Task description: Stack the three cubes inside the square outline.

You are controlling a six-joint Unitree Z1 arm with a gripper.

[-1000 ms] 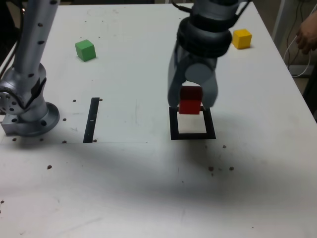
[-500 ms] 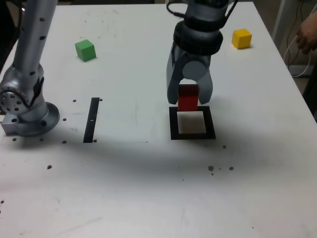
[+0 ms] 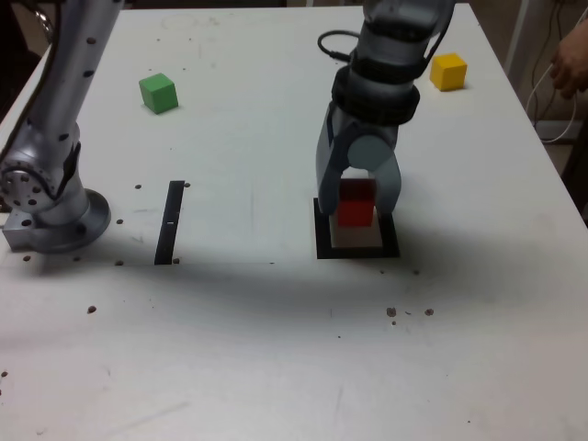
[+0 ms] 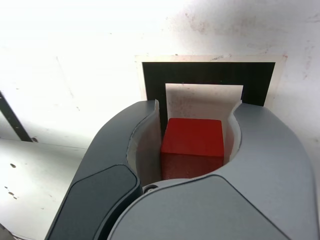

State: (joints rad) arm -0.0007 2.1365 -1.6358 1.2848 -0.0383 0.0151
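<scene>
Red cube (image 3: 356, 202) clamped between the jaws of the tool (image 3: 357, 200), centre-right of the exterior view. Hanging right over the pale centre of the square outline (image 3: 323, 248), which lies directly beneath; whether touching down yet, impossible to tell. Seen from the wrist, squarely ahead of the frame's inner edge. Green cube (image 3: 158, 93) upper left on the desk (image 3: 276, 349), yellow cube (image 3: 448, 71) upper right, both well apart.

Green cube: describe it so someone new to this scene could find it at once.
Start at the white table, then go to its far corner on the exterior view's left, beyond the thin black strip. The green cube sits alone there, the only green thing.
</scene>
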